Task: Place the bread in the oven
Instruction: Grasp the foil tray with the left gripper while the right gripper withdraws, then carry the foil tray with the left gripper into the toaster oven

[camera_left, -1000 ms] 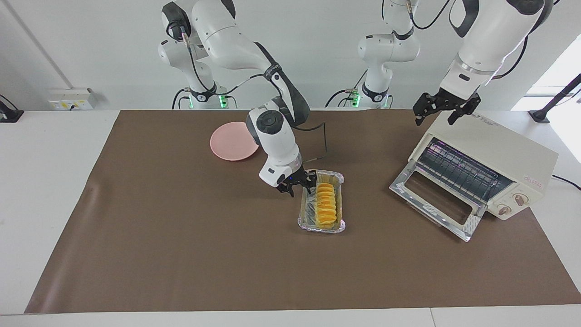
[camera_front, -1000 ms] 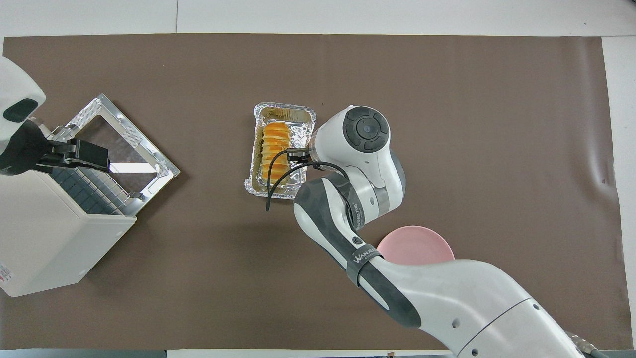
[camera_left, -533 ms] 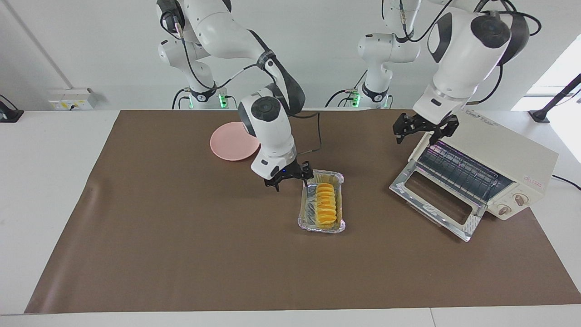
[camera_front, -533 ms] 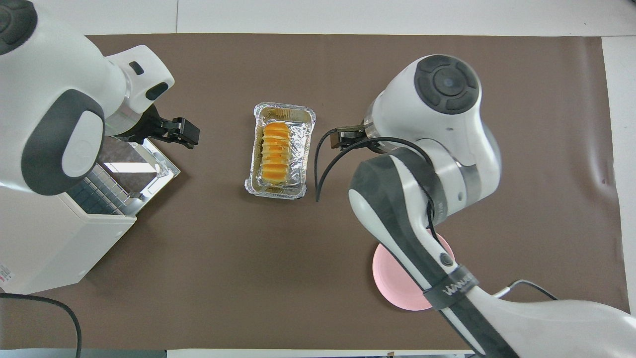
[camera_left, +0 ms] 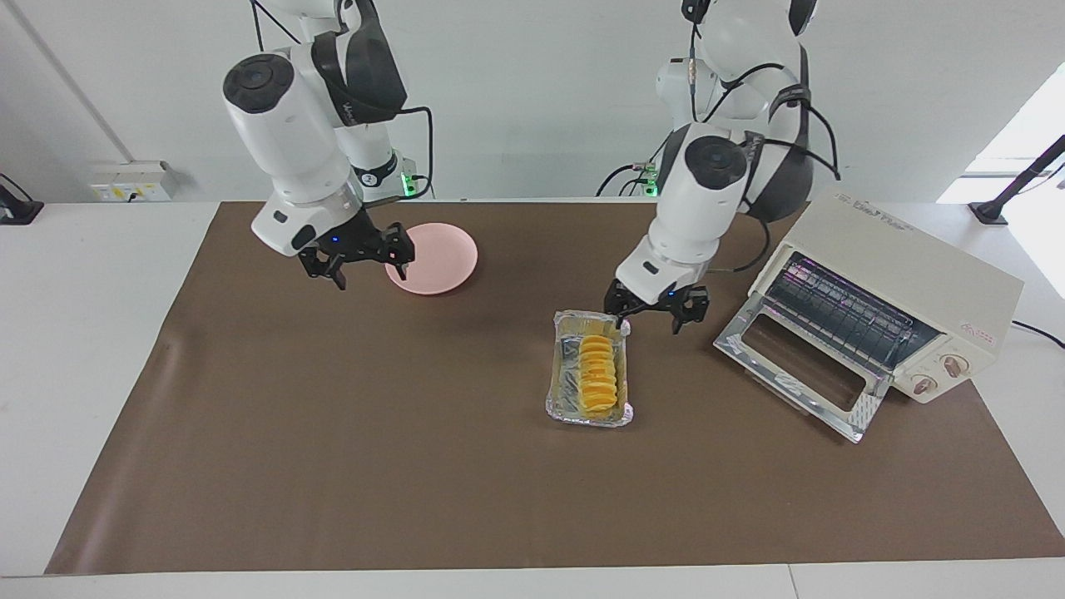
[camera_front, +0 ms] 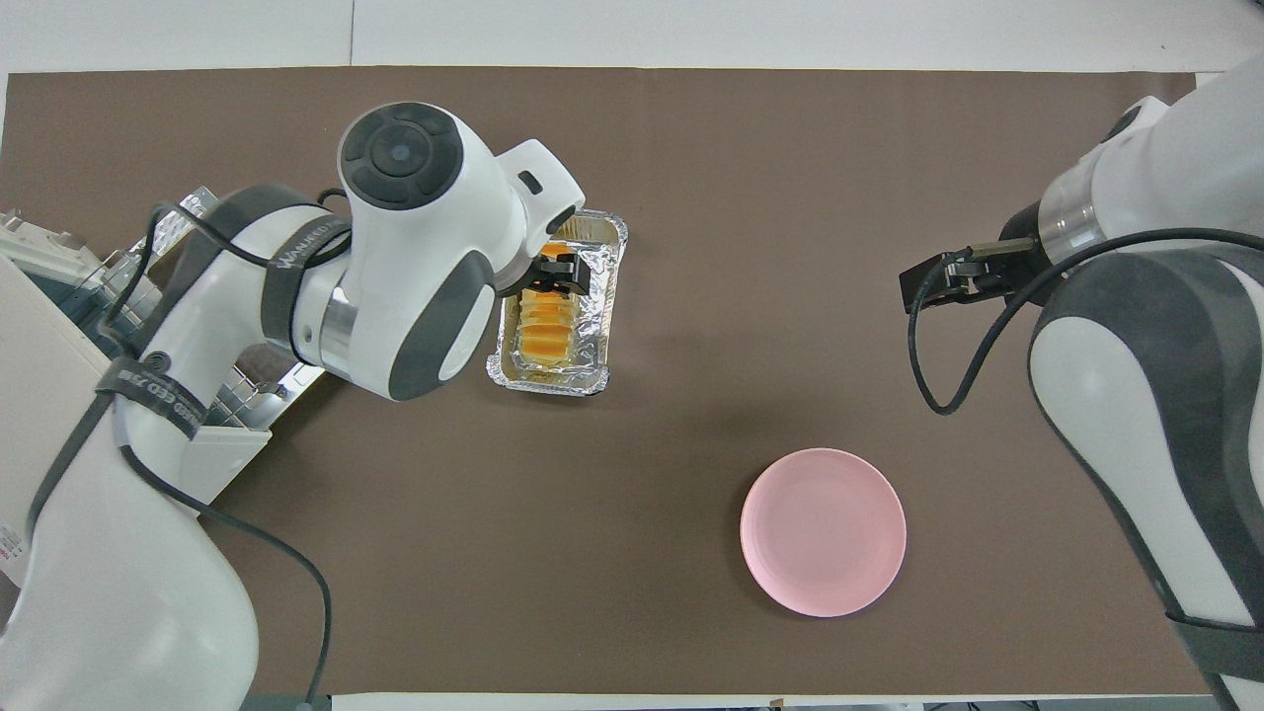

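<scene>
The bread (camera_left: 601, 374) lies in a foil tray (camera_left: 559, 398) just right of the frame's centre in the facing view, and the oven (camera_left: 907, 283) stands at the right edge with its door dropped open. The left gripper (camera_left: 657, 309) hovers over the tray's upper end, jaws spread and empty. The right gripper (camera_left: 359, 259) hangs at upper left beside the pink plate (camera_left: 441, 266), jaws spread, moving away. That ridged loaf looks light and soft, easy to squash, so a gentle pinch across its middle seems best. The thin tray looks likely to crumple.
</scene>
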You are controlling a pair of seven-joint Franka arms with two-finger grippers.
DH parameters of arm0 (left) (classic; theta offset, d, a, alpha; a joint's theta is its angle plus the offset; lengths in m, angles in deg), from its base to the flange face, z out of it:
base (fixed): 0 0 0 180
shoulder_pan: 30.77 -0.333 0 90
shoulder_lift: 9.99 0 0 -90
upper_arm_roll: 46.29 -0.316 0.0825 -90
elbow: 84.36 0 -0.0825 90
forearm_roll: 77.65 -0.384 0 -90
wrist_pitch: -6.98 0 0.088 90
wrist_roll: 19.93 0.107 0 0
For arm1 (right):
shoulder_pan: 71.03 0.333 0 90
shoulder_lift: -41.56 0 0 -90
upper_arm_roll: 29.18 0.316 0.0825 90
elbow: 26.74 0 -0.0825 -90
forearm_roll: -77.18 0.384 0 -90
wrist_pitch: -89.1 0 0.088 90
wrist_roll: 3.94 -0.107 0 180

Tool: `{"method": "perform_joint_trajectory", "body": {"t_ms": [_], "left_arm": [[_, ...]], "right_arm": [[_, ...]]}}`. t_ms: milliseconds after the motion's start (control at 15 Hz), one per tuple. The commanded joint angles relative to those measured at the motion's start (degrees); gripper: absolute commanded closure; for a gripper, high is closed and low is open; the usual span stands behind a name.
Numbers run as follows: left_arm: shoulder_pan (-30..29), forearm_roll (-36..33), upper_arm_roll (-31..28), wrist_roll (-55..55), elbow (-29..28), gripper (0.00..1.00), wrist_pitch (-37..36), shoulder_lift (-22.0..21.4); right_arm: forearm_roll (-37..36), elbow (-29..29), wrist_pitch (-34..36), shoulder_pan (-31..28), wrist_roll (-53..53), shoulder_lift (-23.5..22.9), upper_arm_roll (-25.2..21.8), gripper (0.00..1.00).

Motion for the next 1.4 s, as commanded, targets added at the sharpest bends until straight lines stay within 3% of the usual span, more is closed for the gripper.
{"method": "perform_joint_trajectory", "body": {"t_ms": [0, 133, 467, 533, 600, 667, 733, 933, 1067, 1333], "left_arm": [[5.73, -0.22, -1.08, -5.32, 0.93, 0.00, 6.96, 5.86], [6.62, -0.58, -1.08, -5.60, 0.84, 0.00, 10.07, 8.76], [7.95, -0.58, -1.08, -5.78, -1.26, 0.00, 11.48, 9.13], [7.86, -0.49, -0.99, -5.96, -1.27, 0.24, 11.40, 9.13], [7.86, -0.31, -1.08, -6.83, -1.18, 0.54, 11.13, 9.13], [7.86, -0.23, -1.08, -8.05, -1.09, 0.91, 10.78, 9.04], [7.69, -0.22, -0.99, -8.07, -1.09, 1.00, 10.78, 9.04], [6.64, 1.43, -1.25, -8.07, 0.56, 1.00, 8.95, 9.13], [6.54, 3.29, -2.74, -8.50, 5.12, 1.00, 3.25, 10.26], [4.27, 3.64, -11.00, -10.62, 24.62, 1.00, -13.62, 15.02]], "right_arm": [[-1.17, -2.49, 2.69, -2.21, 0.73, 3.79, 0.84, 0.00], [-2.22, -2.40, 3.93, -3.44, 0.82, 4.41, 0.84, 0.00], [-3.63, -0.13, 3.75, -5.46, 0.73, 4.85, 0.84, 0.00], [-3.72, 0.15, 3.85, -5.73, 0.65, 5.55, 0.84, 0.00], [-3.72, -0.03, 3.93, -5.99, 0.47, 6.34, 0.84, 0.00], [-3.72, -0.11, 4.02, -6.25, 0.47, 6.87, 0.84, 0.00], [-3.63, -0.03, 4.02, -6.60, 0.64, 7.40, 0.84, 0.00], [-3.55, 0.32, 3.93, -8.19, 0.73, 7.49, 0.84, 0.00], [-2.85, 0.41, 6.81, -8.89, 0.82, 7.49, 0.76, 0.00], [-3.63, 2.79, 10.26, -9.24, 0.82, 6.08, 0.84, 0.00]]}}
